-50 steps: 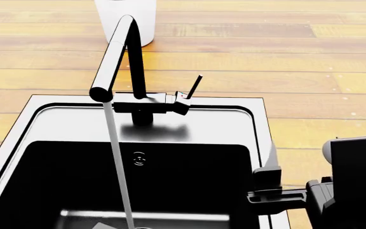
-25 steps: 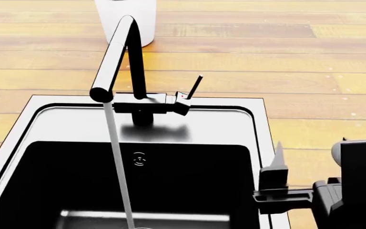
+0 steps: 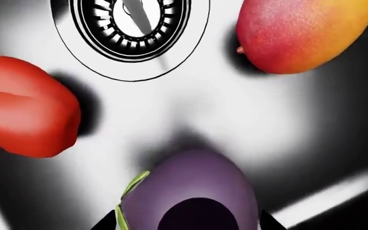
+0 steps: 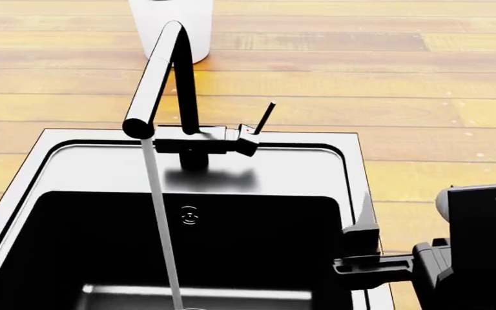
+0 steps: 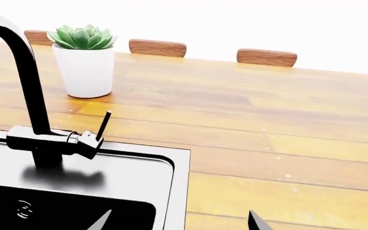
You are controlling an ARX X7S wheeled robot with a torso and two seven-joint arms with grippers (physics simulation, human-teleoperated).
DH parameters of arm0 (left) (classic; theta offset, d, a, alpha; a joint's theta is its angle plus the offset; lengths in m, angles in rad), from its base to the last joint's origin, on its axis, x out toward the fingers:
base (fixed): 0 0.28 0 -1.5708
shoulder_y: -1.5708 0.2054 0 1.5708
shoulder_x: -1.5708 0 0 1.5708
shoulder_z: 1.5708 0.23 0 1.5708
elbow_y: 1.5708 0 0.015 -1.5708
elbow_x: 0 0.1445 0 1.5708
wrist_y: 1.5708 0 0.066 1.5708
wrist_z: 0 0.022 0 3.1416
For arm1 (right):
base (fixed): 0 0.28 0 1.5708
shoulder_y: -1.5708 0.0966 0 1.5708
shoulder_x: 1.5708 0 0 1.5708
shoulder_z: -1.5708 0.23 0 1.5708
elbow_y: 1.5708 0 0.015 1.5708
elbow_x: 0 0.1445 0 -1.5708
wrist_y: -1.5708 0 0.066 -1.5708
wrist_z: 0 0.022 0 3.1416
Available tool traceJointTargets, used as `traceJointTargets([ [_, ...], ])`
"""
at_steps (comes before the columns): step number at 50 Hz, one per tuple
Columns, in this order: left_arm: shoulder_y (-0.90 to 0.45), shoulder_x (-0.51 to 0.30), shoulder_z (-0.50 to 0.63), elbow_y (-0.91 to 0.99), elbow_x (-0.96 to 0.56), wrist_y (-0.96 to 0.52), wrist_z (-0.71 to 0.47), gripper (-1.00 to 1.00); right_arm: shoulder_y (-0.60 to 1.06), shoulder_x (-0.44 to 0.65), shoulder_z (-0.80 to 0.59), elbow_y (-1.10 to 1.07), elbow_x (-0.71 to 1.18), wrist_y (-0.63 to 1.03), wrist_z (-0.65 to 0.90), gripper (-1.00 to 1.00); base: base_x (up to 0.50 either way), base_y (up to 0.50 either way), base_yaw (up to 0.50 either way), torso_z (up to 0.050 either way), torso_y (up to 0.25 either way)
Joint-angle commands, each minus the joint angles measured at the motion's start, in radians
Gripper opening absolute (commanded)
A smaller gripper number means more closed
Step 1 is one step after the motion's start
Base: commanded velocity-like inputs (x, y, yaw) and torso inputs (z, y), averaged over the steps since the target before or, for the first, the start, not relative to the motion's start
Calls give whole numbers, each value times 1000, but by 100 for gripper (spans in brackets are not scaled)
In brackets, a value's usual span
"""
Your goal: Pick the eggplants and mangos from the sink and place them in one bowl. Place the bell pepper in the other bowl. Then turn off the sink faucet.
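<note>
1 purple eggplant (image 3: 190, 191) is seen lying on the brushed-steel floor of the sink (image 3: 190, 110), with a thin green stem strip at its side. It sits directly below the left gripper (image 3: 185, 225), whose 2 dark fingertips (image 3: 104, 223) are spread apart on either side of it; contact cannot be told. 1 red-and-orange mango (image 3: 302, 33) lies apart from the eggplant, near the round metal drain (image 3: 131, 28). The red bell pepper (image 3: 24, 108) lies on the other side of the drain, also apart from the eggplant.

From the head view, water is seen running from the spout of the black sink faucet (image 4: 166, 84) into the basin, and its thin lever (image 4: 263, 117) is tilted upward. The right gripper (image 4: 364, 248) is held over the sink's right rim (image 4: 358, 181), its fingers parted and nothing between them. A white pot (image 5: 85, 69) holding a green succulent (image 5: 82, 37) stands on the wooden counter (image 5: 267, 124) behind the faucet.
</note>
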Motion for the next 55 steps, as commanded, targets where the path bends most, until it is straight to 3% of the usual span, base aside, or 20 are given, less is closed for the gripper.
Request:
traceJointTargets([
  [1,4,-96,-89,217,-193,13,-101,-100,65,1,-41,21,21,44,-2,100,0,0,0,0,0],
  [8,6,-171,-167,413,-218,24,-46,-100,166,9,-53,14,76,156,3,100,0,0,0,0,0],
  [15,23,-254,-264,533,-282,88,-69,-100,304,-2,-96,64,181,335,-29,100,0,0,0,0,0],
  [20,52,-324,-359,610,-319,142,-41,-100,434,49,-141,164,407,402,86,100,0,0,0,0,0],
  [23,86,-347,-429,666,-222,181,22,-100,514,58,-201,263,548,402,126,100,0,0,0,0,0],
  [28,140,-372,-495,719,-85,233,105,-100,590,81,-293,364,588,384,131,100,0,0,0,0,0],
  [32,155,-390,-513,738,-140,241,121,-100,658,80,-408,441,641,399,115,100,0,0,0,0,0],
  [37,175,-407,-540,797,-106,261,123,-100,744,70,-585,539,724,397,97,100,0,0,0,0,0],
  [42,181,-439,-580,815,-48,279,171,-100,766,51,-666,574,707,366,51,100,0,0,0,0,0],
  [55,182,-509,-669,856,-91,328,155,-100,793,8,-990,690,472,225,-235,100,0,0,0,0,0],
])
